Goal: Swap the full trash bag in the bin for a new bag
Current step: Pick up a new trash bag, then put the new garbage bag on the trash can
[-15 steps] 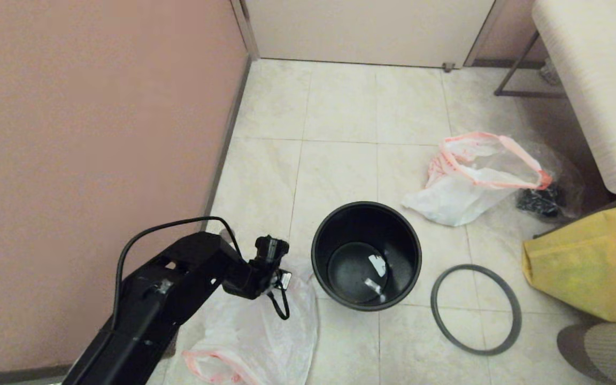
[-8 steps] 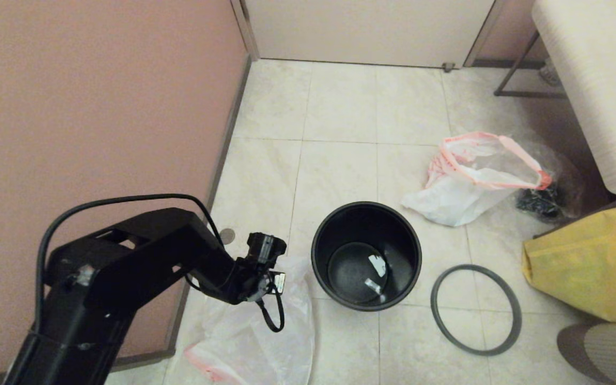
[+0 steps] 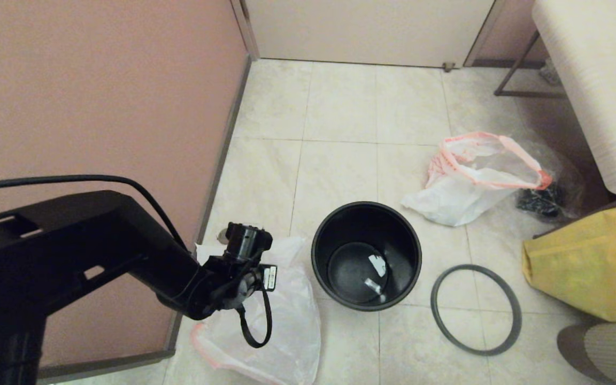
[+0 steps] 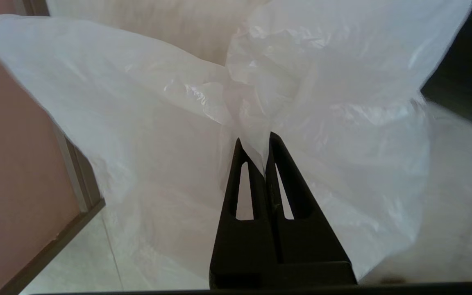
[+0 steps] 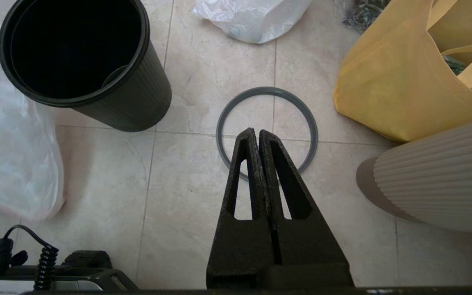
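The left gripper (image 4: 255,143) pinches a fold of the limp translucent white plastic bag with a pink-red rim (image 3: 286,326), beside the open round black plastic bin (image 3: 366,255). The thin grey hoop (image 3: 475,309) lies on the tiled floor (image 3: 340,123). The bulging white bag (image 3: 468,179) rests beyond. The right gripper (image 5: 257,133), fingers pressed together and empty, hangs above the hoop

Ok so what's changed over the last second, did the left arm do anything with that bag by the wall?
The left gripper, shut on the new bag, has risen and moved left toward the wall, lifting and spreading the plastic beside the bin. The bin, the grey hoop, the full trash bag and the yellow bag lie as before. The right gripper hangs shut above the hoop.
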